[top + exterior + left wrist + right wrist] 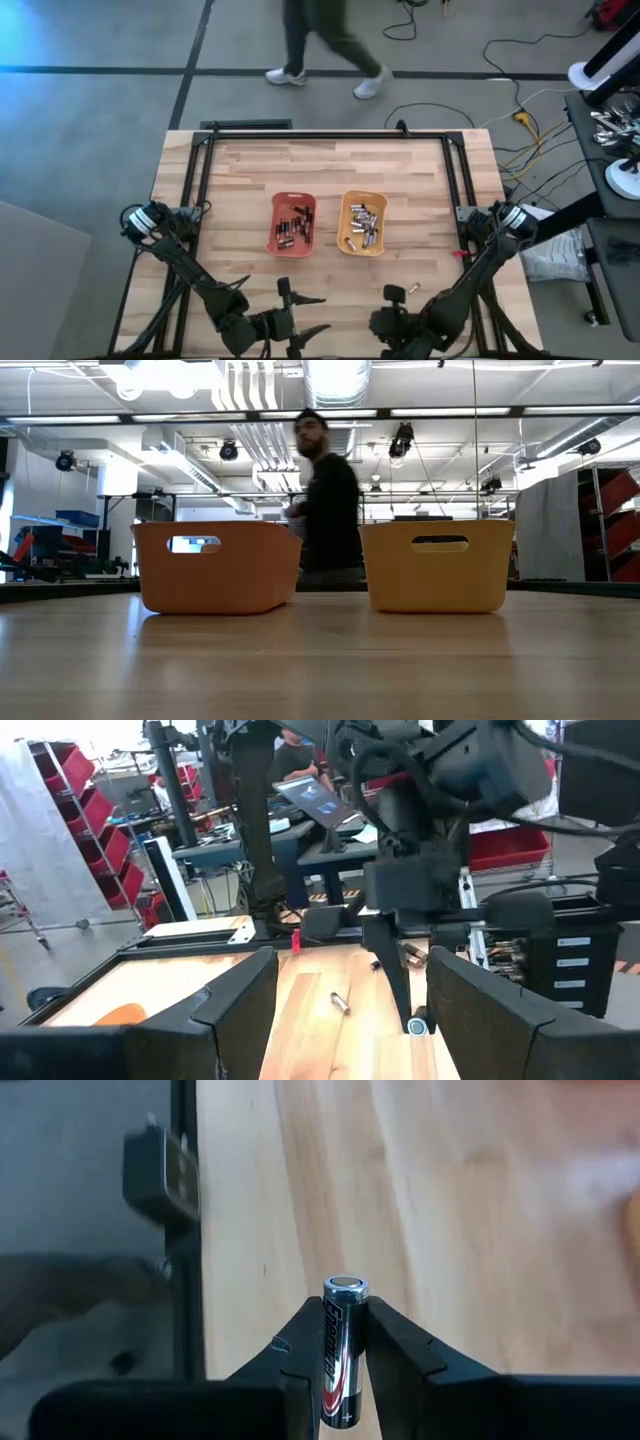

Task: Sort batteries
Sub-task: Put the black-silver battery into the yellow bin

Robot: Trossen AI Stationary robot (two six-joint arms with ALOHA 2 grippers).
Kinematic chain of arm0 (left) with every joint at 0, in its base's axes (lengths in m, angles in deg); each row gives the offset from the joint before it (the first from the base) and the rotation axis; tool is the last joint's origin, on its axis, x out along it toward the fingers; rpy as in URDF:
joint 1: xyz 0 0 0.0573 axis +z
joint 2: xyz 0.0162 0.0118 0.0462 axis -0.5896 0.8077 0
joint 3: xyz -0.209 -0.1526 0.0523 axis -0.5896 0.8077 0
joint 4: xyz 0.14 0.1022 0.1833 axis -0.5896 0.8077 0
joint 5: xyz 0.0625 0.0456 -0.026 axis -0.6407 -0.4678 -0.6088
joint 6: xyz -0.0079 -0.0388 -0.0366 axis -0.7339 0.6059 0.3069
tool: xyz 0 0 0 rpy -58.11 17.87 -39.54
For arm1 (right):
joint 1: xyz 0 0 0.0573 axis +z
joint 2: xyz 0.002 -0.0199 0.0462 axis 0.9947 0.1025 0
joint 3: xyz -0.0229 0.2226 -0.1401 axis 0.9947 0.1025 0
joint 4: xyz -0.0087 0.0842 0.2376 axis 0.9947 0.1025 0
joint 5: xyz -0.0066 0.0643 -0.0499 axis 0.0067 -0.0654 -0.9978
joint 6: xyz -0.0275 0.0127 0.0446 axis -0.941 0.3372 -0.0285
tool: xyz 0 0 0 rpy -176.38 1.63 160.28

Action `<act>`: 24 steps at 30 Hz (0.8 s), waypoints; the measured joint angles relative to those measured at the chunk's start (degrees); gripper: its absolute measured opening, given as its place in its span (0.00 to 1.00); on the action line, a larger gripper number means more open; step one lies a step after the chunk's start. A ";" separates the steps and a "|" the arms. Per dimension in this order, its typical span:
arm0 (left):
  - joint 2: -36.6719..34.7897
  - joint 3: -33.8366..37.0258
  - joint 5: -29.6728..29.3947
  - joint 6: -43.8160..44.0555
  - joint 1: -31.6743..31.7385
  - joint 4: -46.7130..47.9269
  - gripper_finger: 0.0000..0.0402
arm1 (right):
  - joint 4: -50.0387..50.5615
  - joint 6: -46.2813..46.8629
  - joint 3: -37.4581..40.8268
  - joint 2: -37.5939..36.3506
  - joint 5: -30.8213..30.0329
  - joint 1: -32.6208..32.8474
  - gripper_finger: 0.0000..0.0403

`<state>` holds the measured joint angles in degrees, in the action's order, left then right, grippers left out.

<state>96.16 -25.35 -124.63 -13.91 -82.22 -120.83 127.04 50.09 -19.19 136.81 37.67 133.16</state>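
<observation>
Batteries (pixel 293 228) are mostly sorted into the orange tray (pixel 292 224) and yellow tray (pixel 363 223); one battery (pixel 338 1350) is clamped in the right gripper (pixel 338 1370) jaws near the tabletop's (pixel 330 165) front edge, another (pixel 412 288) lies loose nearby. The left gripper (pixel 290 315) jaws are held wide open, empty.

- A light wooden table (pixel 330 170) with a black metal frame (pixel 325 135) along its far edge and both sides.
- An orange tray (pixel 293 223) sits near the middle of the table, with a yellow tray (pixel 363 222) just beside it, not touching.
- A person (pixel 325 45) in dark clothes and white shoes is on the grey floor (pixel 90 110) beyond the far edge.
- Cables (pixel 520 125) trail on the floor past the far right corner.
- Red shelf bins (pixel 95 830) stand in the room behind.
</observation>
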 joint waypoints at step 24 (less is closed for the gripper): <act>3.30 0.02 0.92 -1.17 0.83 -0.57 0.58 | -3.06 -20.31 -0.15 -8.28 -20.26 -10.37 0.13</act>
<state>99.46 -25.32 -123.71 -15.08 -81.39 -121.40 123.98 29.78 -19.34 128.53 17.41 122.79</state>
